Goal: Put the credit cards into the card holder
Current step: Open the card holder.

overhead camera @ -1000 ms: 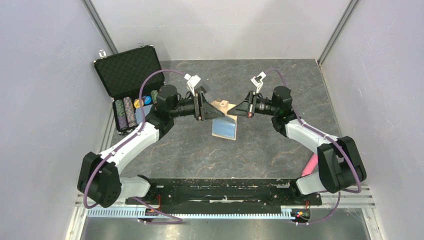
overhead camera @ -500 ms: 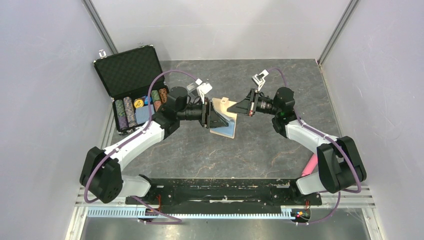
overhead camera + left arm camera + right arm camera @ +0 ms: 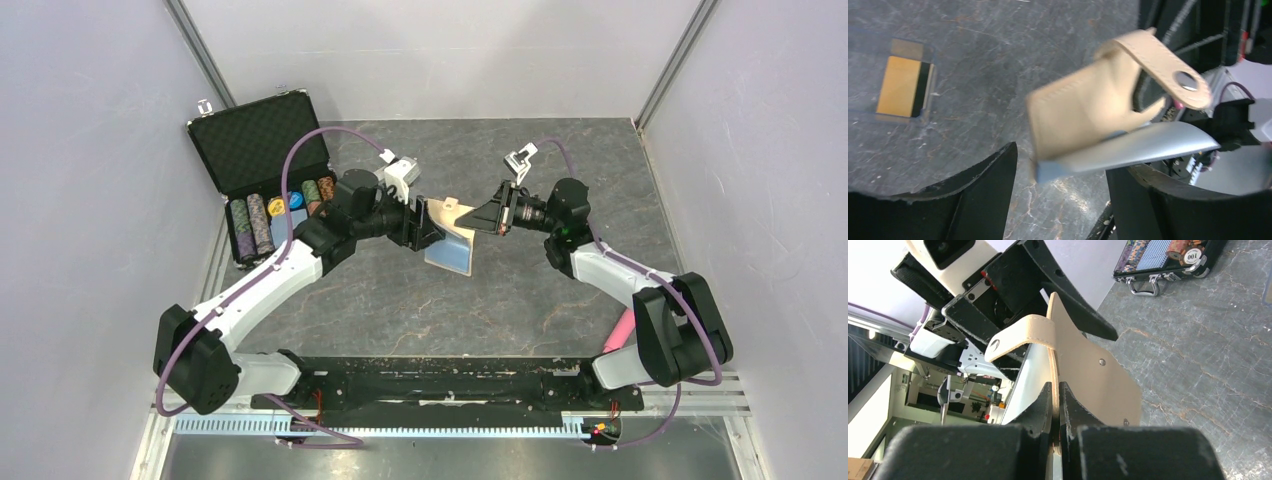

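Note:
The tan card holder hangs open above the table, its blue lining facing up and its snap tab curled over. My right gripper is shut on one tan wall of it. My left gripper faces it from the left with jaws open. The holder's lower corner sits between the left fingers, touching neither. A gold-orange credit card with a dark band lies flat on the table inside a clear sleeve. It is far left in the left wrist view.
An open black foam-lined case with stacks of poker chips stands at the back left; it shows too in the right wrist view as the case. A pink object lies by the right arm's base. Grey walls close in both sides.
My left gripper has moved down a little at the card holder, and its wrist has turned. The right gripper has kept its hold and barely moved.

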Motion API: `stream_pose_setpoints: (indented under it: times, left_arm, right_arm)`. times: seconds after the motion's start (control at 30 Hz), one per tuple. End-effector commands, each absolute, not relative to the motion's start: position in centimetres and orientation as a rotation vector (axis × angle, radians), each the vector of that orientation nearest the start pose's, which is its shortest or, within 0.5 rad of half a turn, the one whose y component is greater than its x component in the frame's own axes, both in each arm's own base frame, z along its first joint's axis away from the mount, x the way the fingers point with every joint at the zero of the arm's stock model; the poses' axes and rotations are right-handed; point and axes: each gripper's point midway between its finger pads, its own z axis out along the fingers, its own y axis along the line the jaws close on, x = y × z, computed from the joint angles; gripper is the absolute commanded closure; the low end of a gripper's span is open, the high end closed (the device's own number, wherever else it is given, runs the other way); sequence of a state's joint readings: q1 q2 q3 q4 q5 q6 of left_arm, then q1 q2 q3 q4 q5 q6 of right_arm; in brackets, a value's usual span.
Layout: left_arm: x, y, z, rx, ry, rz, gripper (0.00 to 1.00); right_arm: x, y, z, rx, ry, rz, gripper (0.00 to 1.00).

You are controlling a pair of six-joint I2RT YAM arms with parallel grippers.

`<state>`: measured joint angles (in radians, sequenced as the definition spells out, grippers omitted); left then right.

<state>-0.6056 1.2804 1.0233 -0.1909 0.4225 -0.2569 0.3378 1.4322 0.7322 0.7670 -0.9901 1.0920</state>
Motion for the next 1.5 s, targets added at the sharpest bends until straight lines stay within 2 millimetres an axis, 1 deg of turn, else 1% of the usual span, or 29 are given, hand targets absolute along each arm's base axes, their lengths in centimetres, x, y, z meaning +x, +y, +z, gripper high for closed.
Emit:
stream_pose_setpoints:
  times: [0.0, 0.03, 0.13, 0.2, 0.23, 0.3, 0.33, 0.47, 0.53, 0.6, 0.67, 0.7, 0.73, 0.77, 0.8, 0.83, 0.87, 0.97, 1.03, 1.13, 1.2, 1.23, 1.37, 1.47]
  left_arm:
    - [29.0, -27.9, 23.3, 0.639, 1.980, -0.827, 0.27]
    - [28.9, -27.9, 23.1, 0.631, 1.979, -0.834, 0.23]
    - [28.7, -28.4, 23.5, 0.622, 1.930, -0.891, 0.15]
    - [28.2, -29.0, 24.0, 0.631, 1.878, -0.965, 0.12]
    - [27.9, -29.4, 24.7, 0.646, 1.833, -1.013, 0.12]
    - [27.2, -30.0, 25.3, 0.666, 1.804, -1.100, 0.15]
    - [26.8, -30.3, 25.5, 0.684, 1.799, -1.148, 0.19]
    - [25.9, -30.6, 26.1, 0.680, 1.798, -1.304, 0.44]
    - [25.7, -30.4, 26.5, 0.661, 1.780, -1.350, 0.52]
    - [25.6, -30.2, 27.1, 0.637, 1.754, -1.377, 0.57]
    - [25.4, -30.0, 27.7, 0.626, 1.725, -1.417, 0.71]
    - [25.4, -29.9, 27.8, 0.618, 1.728, -1.434, 0.79]
    - [25.3, -29.9, 27.8, 0.614, 1.736, -1.451, 0.89]
    - [25.3, -29.9, 27.9, 0.607, 1.747, -1.468, 0.96]
    - [25.3, -29.8, 27.8, 0.600, 1.762, -1.482, 0.98]
    - [25.2, -29.8, 27.8, 0.595, 1.779, -1.493, 0.98]
    - [25.2, -29.8, 27.6, 0.590, 1.801, -1.502, 0.98]
    - [25.2, -29.4, 26.6, 0.565, 1.908, -1.496, 0.98]
    - [24.8, -29.2, 25.8, 0.586, 1.978, -1.488, 0.98]
    - [24.0, -28.7, 24.8, 0.591, 2.068, -1.469, 0.98]
    - [23.5, -28.4, 24.4, 0.610, 2.107, -1.451, 0.98]
    - [23.3, -28.2, 24.3, 0.616, 2.126, -1.447, 0.98]
    - [22.5, -27.7, 23.7, 0.633, 2.199, -1.438, 0.98]
    - [22.1, -27.6, 23.7, 0.637, 2.222, -1.449, 0.98]
  right_arm:
    - [25.8, 27.3, 27.2, -0.355, 1.760, 1.832, 1.00]
    - [25.7, 27.3, 27.2, -0.352, 1.760, 1.836, 1.00]
    - [25.5, 27.4, 27.1, -0.365, 1.761, 1.844, 1.00]
    - [25.4, 27.4, 27.0, -0.369, 1.765, 1.848, 1.00]
    - [25.4, 27.4, 27.0, -0.371, 1.766, 1.848, 1.00]
    - [25.5, 27.4, 27.0, -0.370, 1.767, 1.848, 1.00]
    - [25.5, 27.4, 26.9, -0.371, 1.768, 1.848, 1.00]
    - [25.8, 27.5, 26.8, -0.371, 1.768, 1.846, 1.00]
    - [25.9, 27.5, 26.6, -0.369, 1.772, 1.845, 1.00]
    - [26.0, 27.5, 26.4, -0.367, 1.775, 1.842, 1.00]
    - [26.0, 27.6, 26.1, -0.363, 1.782, 1.839, 1.00]
    - [26.1, 27.6, 26.0, -0.360, 1.785, 1.835, 1.00]
    - [26.1, 27.6, 25.9, -0.359, 1.790, 1.830, 1.00]
    - [26.2, 27.6, 25.7, -0.358, 1.795, 1.825, 1.00]
    - [26.2, 27.6, 25.6, -0.357, 1.801, 1.820, 0.98]
    - [26.3, 27.6, 25.5, -0.365, 1.800, 1.811, 0.94]
    - [26.4, 27.5, 25.5, -0.368, 1.805, 1.802, 0.86]
    - [26.8, 27.3, 25.0, -0.410, 1.835, 1.725, 0.57]
    - [27.5, 27.0, 24.4, -0.445, 1.878, 1.635, 0.43]
    - [28.3, 26.1, 23.8, -0.522, 1.914, 1.488, 0.26]
    - [28.4, 25.9, 23.7, -0.565, 1.924, 1.441, 0.19]
    - [28.3, 25.8, 23.7, -0.588, 1.928, 1.430, 0.17]
    - [27.9, 25.8, 23.5, -0.664, 1.924, 1.419, 0.13]
    - [27.3, 26.2, 23.5, -0.723, 1.911, 1.432, 0.11]
